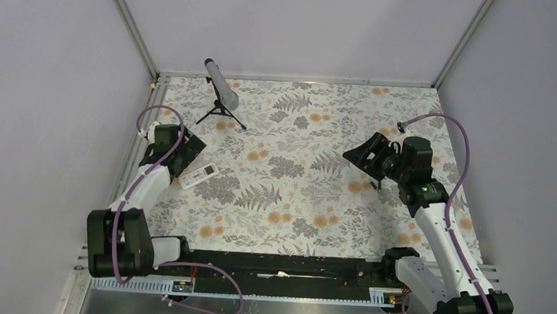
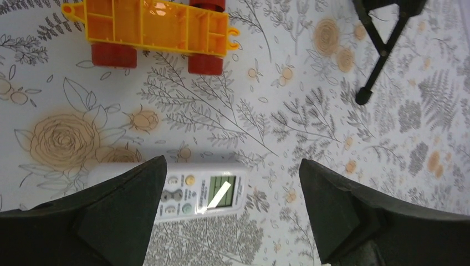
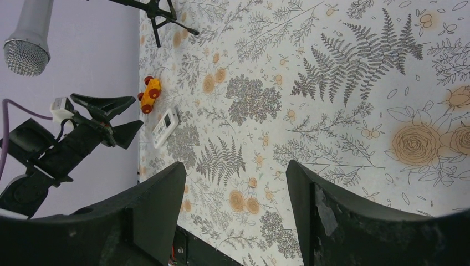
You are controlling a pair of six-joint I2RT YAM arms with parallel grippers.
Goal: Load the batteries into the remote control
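The white remote control (image 1: 198, 176) lies face up on the floral cloth at the left. In the left wrist view the remote (image 2: 205, 191) shows its green display and buttons, with its left part hidden behind one finger. My left gripper (image 2: 230, 166) is open and empty, hovering just above the remote; in the top view the left gripper (image 1: 190, 149) is just behind it. My right gripper (image 1: 360, 155) is open and empty above the right side of the cloth, far from the remote (image 3: 164, 126). Two small dark batteries show on the cloth by the right gripper in the top view.
An orange toy car with red wheels (image 2: 155, 27) lies upside down just beyond the remote. A grey microphone tube on a black tripod (image 1: 221, 89) stands at the back left. Grey walls close in the left, back and right sides.
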